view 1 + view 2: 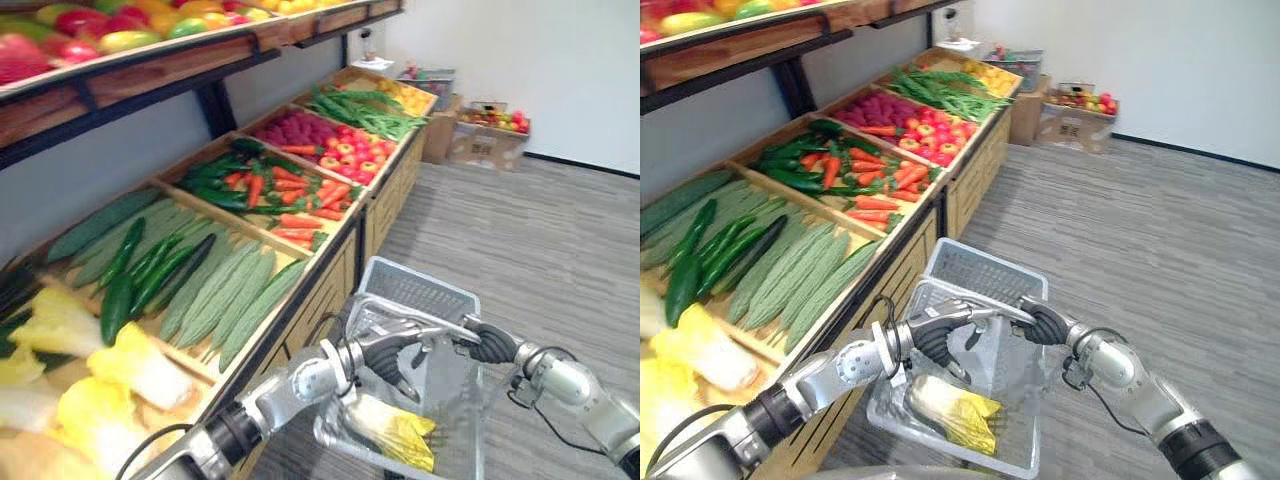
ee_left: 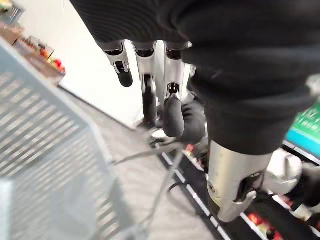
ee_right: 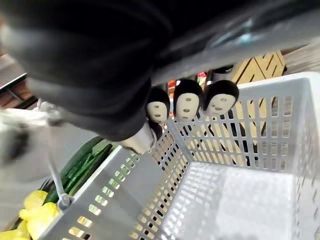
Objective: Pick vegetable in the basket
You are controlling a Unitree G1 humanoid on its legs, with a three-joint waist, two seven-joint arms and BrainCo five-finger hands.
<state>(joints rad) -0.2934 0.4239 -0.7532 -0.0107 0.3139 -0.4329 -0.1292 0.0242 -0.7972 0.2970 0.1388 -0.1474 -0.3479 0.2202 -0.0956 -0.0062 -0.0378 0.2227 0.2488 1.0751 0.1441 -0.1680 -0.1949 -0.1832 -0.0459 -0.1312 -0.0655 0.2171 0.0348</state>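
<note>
A grey plastic basket (image 1: 421, 288) hangs beside the produce shelf, with a yellow and white Chinese cabbage (image 1: 952, 410) lying on its bottom. My right hand (image 1: 1045, 325) is shut on the basket's wire handle (image 1: 440, 326) and carries it; in the right wrist view its fingertips (image 3: 187, 104) curl round the bar above the basket wall (image 3: 250, 135). My left hand (image 1: 388, 356) hovers over the basket just above the cabbage. Its fingers (image 2: 145, 75) are relaxed and hold nothing.
The sloping wooden shelf on the left holds more Chinese cabbages (image 1: 95, 375), cucumbers (image 1: 135, 275), ridged gourds (image 1: 228, 295), and carrots with green peppers (image 1: 285, 195). Cardboard boxes of fruit (image 1: 490, 135) stand by the far wall. Grey carpet (image 1: 530, 250) lies to the right.
</note>
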